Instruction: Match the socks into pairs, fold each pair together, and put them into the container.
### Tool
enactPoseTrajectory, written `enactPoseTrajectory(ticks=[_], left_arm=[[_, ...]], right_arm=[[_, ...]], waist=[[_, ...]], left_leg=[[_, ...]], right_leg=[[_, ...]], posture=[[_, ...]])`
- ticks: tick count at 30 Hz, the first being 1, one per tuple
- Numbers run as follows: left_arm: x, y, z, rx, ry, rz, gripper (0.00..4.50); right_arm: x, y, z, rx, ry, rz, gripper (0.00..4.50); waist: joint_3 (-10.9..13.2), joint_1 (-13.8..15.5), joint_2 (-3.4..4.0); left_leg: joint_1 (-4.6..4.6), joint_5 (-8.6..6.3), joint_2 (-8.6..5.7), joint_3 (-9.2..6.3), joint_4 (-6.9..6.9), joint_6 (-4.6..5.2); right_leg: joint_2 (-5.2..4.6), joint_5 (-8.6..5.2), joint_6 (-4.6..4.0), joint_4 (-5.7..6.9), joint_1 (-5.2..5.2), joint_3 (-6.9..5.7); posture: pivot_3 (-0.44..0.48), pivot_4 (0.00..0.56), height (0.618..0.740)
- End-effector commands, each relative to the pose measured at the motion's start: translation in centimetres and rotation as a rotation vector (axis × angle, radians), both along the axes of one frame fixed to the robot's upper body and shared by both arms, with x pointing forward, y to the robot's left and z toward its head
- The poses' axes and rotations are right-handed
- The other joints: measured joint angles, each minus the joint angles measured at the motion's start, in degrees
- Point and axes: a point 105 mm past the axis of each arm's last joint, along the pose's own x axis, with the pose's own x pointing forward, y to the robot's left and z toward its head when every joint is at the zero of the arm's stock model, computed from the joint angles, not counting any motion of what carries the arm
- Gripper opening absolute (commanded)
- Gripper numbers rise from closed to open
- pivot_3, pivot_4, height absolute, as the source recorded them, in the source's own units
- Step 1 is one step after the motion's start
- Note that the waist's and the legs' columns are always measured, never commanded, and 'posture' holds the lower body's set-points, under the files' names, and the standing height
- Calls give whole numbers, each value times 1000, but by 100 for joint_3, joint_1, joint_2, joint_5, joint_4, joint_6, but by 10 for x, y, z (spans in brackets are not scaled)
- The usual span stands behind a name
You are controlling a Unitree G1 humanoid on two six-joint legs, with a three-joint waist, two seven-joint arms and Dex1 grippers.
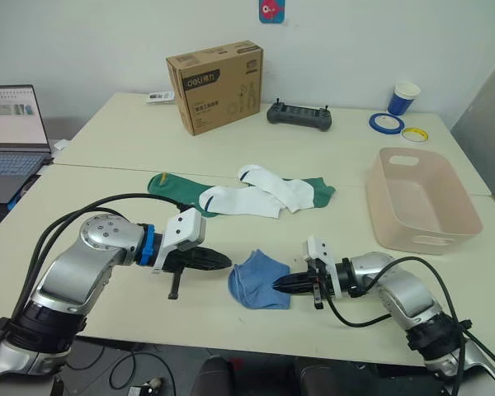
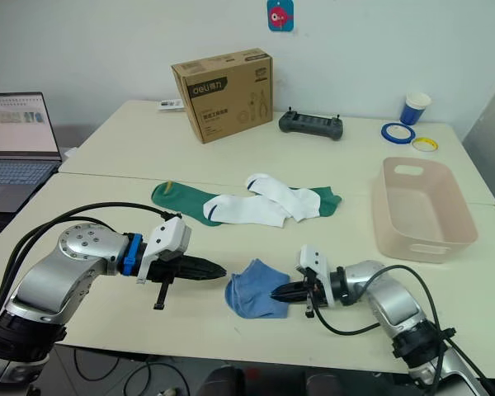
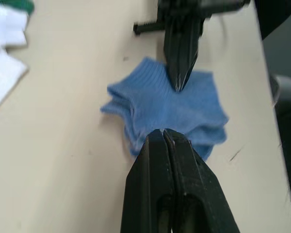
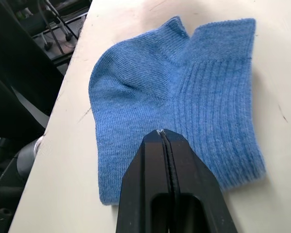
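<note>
Nearest item: the blue pair (image 1: 258, 280), two light blue socks laid one on the other, folded, flat on the table (image 1: 124, 136) near its front edge.

Left gripper (image 1: 228, 263): at 9 o'clock of the blue pair, tip just at its edge; we see the fingers pressed together, nothing between them.

Right gripper (image 1: 277, 286): at 3 o'clock of the blue pair, tip resting on the fabric; fingers likewise pressed together, gripping nothing that we can make out.

White socks (image 1: 256, 195): two, overlapping, at 12 o'clock of the blue pair, mid-table.

Dark green socks (image 1: 175, 186): lying partly under the white ones, one end showing at each side.

Container (image 1: 426, 200): pale pink basin at 2 o'clock of the blue pair, upright.

Further back we list a cardboard box (image 1: 214, 86), a black controller (image 1: 299, 115), a blue cup (image 1: 404, 97), tape rolls (image 1: 386, 123), and a laptop (image 1: 13, 132) at 10 o'clock.
</note>
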Motion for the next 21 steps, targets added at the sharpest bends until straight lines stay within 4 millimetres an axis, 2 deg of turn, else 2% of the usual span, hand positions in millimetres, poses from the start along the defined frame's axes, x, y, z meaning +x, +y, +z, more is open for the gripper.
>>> enactPoseTrajectory(ticks=[1,3,5,11,15,21], left_arm=[[-1,-16,-11,-1,-46,-23,0],[-3,-19,-23,6,-29,-20,0],[0,-17,-38,38,-22,6,0],[-1,15,-85,209,9,67,0],[-7,23,-96,234,31,66,0],[-6,27,-97,231,42,97,0]], right_arm=[[2,0,31,90,33,-42,27],[5,-4,38,95,59,-92,27],[4,-10,39,64,92,-119,596],[-5,-23,45,19,292,-242,2709],[1,-31,22,-82,409,-373,4102],[-2,-20,17,-73,529,-380,4102]], waist=[[-1,-8,-1],[0,-30,0],[0,-39,0],[-2,-25,-1],[-9,-36,4],[-25,-72,10]], left_leg=[[1,0,1,0,1,0],[1,0,2,-1,1,0],[3,0,5,-1,-1,0],[0,0,6,-3,-8,0],[6,0,5,2,-9,1],[9,0,5,4,-7,1]], right_leg=[[2,1,2,0,1,1],[4,3,3,1,0,2],[7,3,2,2,-2,4],[8,12,-29,1,-6,3],[5,10,-25,0,-3,6],[5,4,-4,1,-2,8]], posture=[[0,150,740],[0,150,740],[0,150,740],[0,150,740],[0,150,740],[0,150,740]])
